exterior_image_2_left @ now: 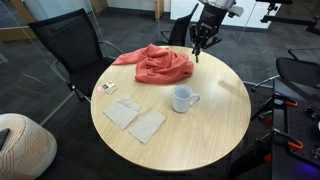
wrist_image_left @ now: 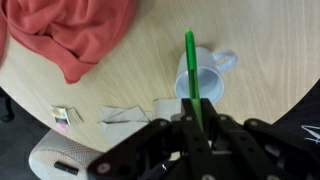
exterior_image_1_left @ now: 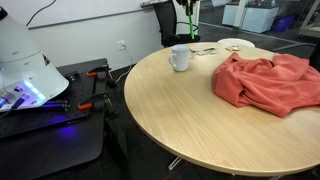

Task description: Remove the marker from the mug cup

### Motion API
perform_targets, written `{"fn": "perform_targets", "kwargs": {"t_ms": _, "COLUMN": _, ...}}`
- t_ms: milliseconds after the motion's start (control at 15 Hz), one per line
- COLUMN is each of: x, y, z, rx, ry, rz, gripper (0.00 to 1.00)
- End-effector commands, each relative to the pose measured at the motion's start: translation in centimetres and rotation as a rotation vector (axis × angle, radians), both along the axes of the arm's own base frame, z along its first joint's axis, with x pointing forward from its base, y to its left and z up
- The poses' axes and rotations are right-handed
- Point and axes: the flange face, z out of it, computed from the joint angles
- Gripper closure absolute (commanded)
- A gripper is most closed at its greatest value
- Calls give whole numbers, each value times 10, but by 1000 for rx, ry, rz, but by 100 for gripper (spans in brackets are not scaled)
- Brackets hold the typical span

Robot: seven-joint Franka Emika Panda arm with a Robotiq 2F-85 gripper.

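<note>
The round, pale wood worktop [exterior_image_2_left: 212,132] fills the middle of both exterior views, on a dark floor. The claw [exterior_image_2_left: 200,46] hangs in the upper right of the frame, above the worktop's far edge, its fingers pinching the marker [exterior_image_2_left: 197,57]. The marker points down in open air, clear of the mug cup [exterior_image_2_left: 183,99].

The mug cup stands upright near the centre of the worktop. In the wrist view the marker [wrist_image_left: 192,75] runs up from the claw [wrist_image_left: 197,126] at the bottom of the frame and crosses in front of the mug cup [wrist_image_left: 208,82].

A crumpled red cloth [exterior_image_2_left: 156,64] lies on the worktop's upper left part, with two napkins [exterior_image_2_left: 134,118] on its lower left part. A black office chair [exterior_image_2_left: 72,45] stands in the upper left and a white beanbag [exterior_image_2_left: 24,146] sits in the lower left corner.
</note>
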Motion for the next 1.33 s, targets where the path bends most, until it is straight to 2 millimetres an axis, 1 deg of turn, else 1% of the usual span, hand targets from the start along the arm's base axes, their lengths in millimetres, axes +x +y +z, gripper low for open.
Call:
{"fn": "perform_targets", "kwargs": {"t_ms": 0, "x": -13, "y": -31, "z": -18, "rx": -62, "ry": 73, "rz": -67, "gripper": 97}}
{"fn": "perform_targets", "kwargs": {"t_ms": 200, "x": -18, "y": -58, "z": -50, "rx": -95, "ry": 137, "rz": -107, "gripper": 97}}
{"fn": "perform_targets", "kwargs": {"t_ms": 333, "x": -19, "y": -70, "z": -75, "rx": -97, "ry": 178, "rz": -126, "gripper": 97}}
{"fn": "perform_targets", "kwargs": {"t_ms": 600, "x": -19, "y": -84, "z": -127, "rx": -104, "ry": 260, "rz": -160, "gripper": 97}}
{"fn": "perform_targets", "kwargs": {"t_ms": 667, "x": -24, "y": -91, "z": -136, "rx": -106, "ry": 281, "rz": -172, "gripper": 97}}
{"fn": "perform_targets", "kwargs": {"t_ms": 800, "x": -26, "y": -99, "z": -156, "rx": -108, "ry": 314, "rz": -197, "gripper": 97}}
{"fn": "perform_targets", "kwargs": {"t_ms": 1000, "x": -26, "y": -107, "z": -176, "rx": -108, "ry": 333, "rz": -221, "gripper": 97}}
{"fn": "perform_targets", "kwargs": {"t_ms": 1067, "x": -24, "y": -110, "z": -180, "rx": -108, "ry": 333, "rz": -227, "gripper": 97}}
{"fn": "perform_targets", "kwargs": {"t_ms": 1133, "x": -27, "y": -117, "z": -184, "rx": -110, "ry": 328, "rz": -230, "gripper": 97}}
{"fn": "perform_targets", "kwargs": {"t_ms": 1267, "x": -27, "y": -125, "z": -191, "rx": -110, "ry": 319, "rz": -235, "gripper": 97}}
